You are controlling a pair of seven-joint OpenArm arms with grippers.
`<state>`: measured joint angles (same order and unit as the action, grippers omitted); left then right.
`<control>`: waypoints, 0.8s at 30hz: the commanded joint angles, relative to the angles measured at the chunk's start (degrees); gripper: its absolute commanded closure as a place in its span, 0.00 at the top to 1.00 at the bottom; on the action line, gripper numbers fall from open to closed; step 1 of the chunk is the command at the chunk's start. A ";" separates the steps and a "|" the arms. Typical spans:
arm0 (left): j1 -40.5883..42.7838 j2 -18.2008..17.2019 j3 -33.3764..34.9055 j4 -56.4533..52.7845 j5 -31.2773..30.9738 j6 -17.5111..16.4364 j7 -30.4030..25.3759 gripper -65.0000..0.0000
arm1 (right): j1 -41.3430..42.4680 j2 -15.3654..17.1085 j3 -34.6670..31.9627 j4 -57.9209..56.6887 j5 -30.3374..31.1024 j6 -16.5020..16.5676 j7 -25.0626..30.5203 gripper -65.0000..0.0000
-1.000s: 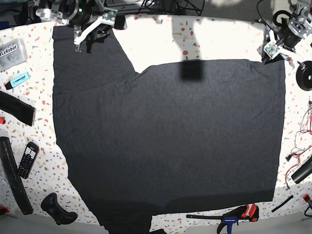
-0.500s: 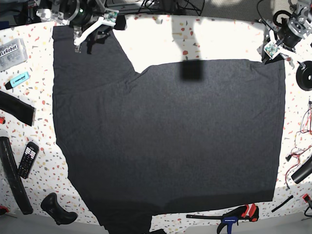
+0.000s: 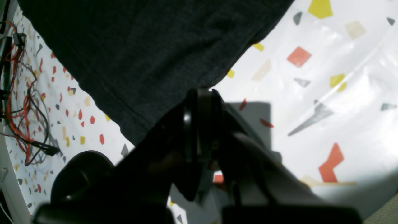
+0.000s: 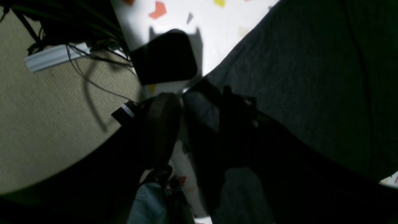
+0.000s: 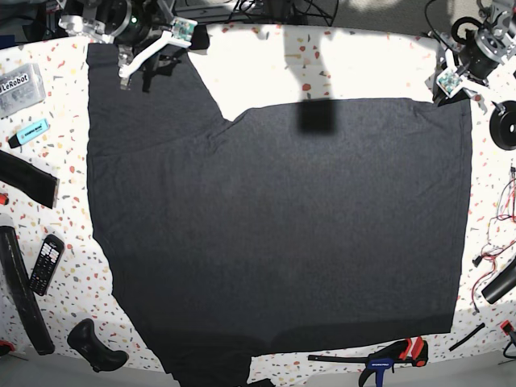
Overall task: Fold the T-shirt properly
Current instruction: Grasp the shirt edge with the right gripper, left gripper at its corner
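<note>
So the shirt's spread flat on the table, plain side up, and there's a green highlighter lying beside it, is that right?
Not quite: the highlighter is blue, not green, as the base view shows. The rest holds: the shirt lies spread flat on the table, plain side up, with the highlighter beside it.

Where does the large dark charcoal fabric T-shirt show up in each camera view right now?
Base: the dark charcoal fabric T-shirt fills the centre.
Left wrist: its corner covers the upper left.
Right wrist: it fills the right side.
Shared landmark: the white speckled tabletop.
</note>
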<state>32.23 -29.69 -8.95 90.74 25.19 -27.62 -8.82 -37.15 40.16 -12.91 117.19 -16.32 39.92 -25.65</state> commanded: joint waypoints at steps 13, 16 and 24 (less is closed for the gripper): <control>0.31 -0.79 -0.33 0.42 -0.35 -0.24 -0.28 0.00 | 0.00 0.63 0.20 -4.20 -0.02 0.08 0.79 0.46; 0.31 -0.79 -0.33 0.42 -0.35 -0.24 -0.28 0.00 | 0.00 0.63 0.20 -5.79 -0.24 0.08 1.22 0.46; 0.31 -0.79 -0.33 0.42 -0.37 -0.24 -0.31 0.00 | 0.00 0.63 0.20 -6.32 -0.15 -1.60 1.25 0.19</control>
<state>32.23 -29.69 -8.95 90.74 25.19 -27.59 -8.82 -37.17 40.47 -12.82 111.35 -14.61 39.51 -22.81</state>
